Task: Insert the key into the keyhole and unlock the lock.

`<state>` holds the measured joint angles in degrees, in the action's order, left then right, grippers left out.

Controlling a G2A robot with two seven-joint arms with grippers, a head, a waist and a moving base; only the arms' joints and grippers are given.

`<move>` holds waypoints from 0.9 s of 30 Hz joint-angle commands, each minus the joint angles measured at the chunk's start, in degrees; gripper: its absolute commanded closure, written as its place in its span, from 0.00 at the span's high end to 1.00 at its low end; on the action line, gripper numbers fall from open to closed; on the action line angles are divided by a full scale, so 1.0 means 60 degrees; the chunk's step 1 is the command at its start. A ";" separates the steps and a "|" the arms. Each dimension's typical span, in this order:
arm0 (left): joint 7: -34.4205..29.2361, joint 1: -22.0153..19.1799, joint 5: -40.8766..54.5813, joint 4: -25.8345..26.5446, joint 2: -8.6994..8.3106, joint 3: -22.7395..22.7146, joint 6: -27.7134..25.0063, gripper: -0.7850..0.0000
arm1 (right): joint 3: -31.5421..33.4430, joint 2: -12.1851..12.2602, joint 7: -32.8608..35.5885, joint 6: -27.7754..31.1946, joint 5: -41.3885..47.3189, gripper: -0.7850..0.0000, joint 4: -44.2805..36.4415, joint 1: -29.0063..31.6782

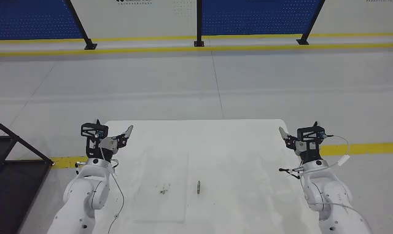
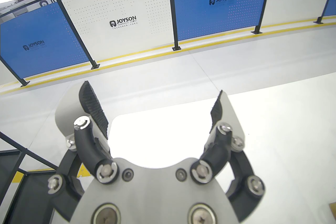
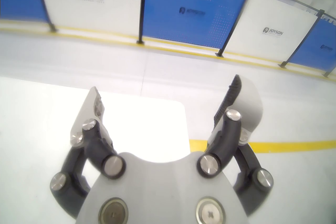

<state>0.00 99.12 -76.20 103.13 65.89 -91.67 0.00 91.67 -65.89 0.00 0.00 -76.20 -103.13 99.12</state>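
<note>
1. Presently the white table [image 1: 245,148] is taking up the middle of the scene, with both arms sitting at its far corners, one at the left and one at the right.
2. The left gripper [image 2: 153,93] is hanging over the far-left corner with its ribbed fingers [image 2: 94,107] spread wide and nothing between them.
3. The right gripper [image 3: 165,86] is hanging over the far-right corner, likewise splayed and carrying nothing.
4. Two small metal things are lying near the middle of the near half of the table, just beside each other but apart: a knobbly metal piece [image 1: 164,189] to the left and a slim metal piece [image 1: 199,186] to the right. These are presumably the key and the lock, though they are showing too small to tell which is which.
5. By my reading, the task is only beginning: nothing is being held and no key is sitting in a keyhole.
6. The next move is calling for each arm to come in and down, one pinching the key by its head, the other steadying the lock.
</note>
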 commanded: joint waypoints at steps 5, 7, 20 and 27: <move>0.0000 0.0000 0.0000 0.0000 0.0000 0.0000 0.0000 1.00 | 0.0000 0.0000 0.0000 0.0000 0.0000 1.00 0.0000 0.0000; -0.0013 0.0057 -0.0009 0.0047 -0.0005 0.0062 -0.0254 1.00 | 0.0000 0.0000 0.0000 0.0000 0.0000 1.00 0.0000 0.0000; -0.3946 0.3788 0.1161 0.3318 -0.0218 -0.0543 -0.3674 1.00 | 0.0000 0.0000 0.0000 0.0000 0.0000 1.00 0.0000 0.0000; -0.5807 0.3483 0.0895 0.3089 -0.0145 0.0901 -0.2684 1.00 | 0.0000 0.0000 0.0000 0.0000 0.0000 1.00 0.0000 0.0000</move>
<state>-33.72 120.66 -70.93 122.30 64.94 -87.69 -16.83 91.67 -65.89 0.00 0.00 -76.20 -103.13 99.12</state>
